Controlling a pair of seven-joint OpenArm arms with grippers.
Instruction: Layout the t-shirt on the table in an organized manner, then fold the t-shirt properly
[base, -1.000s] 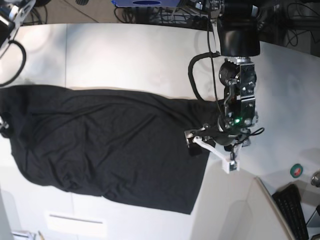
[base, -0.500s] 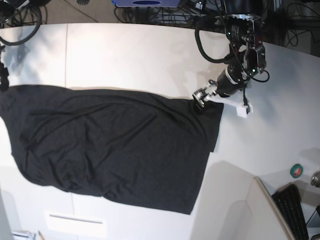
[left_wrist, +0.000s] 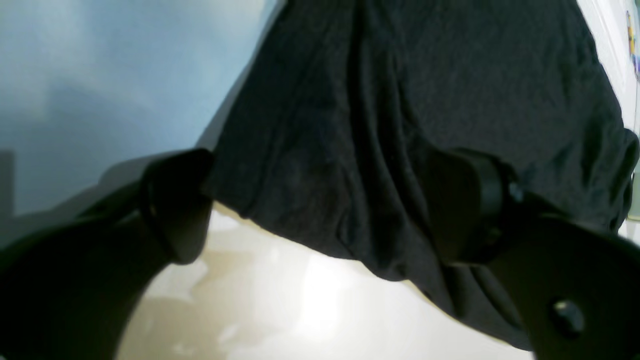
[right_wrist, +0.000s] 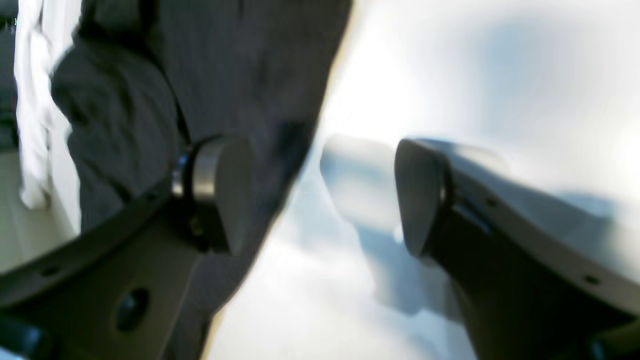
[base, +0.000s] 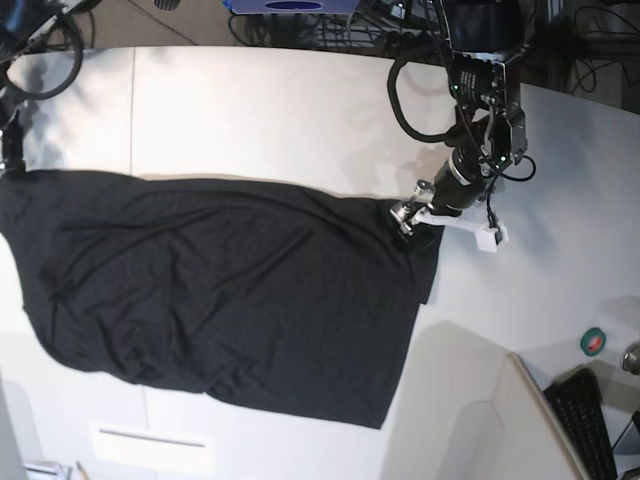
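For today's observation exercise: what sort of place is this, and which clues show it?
Probably a robotics lab or test bench: a black t-shirt spread on a broad off-white table, a robot arm over it, loose cables behind, a keyboard nearby.

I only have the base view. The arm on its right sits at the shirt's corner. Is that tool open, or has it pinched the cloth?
Observer: The left wrist view shows the left tool open. Its fingers stand wide apart, with the shirt hem lying between them and not pinched.
Operator: And the other arm? It's barely in my frame, at the left edge.
Observer: The right wrist view shows the right tool open too. It straddles the shirt's edge, one finger over the cloth and the other over bare table.
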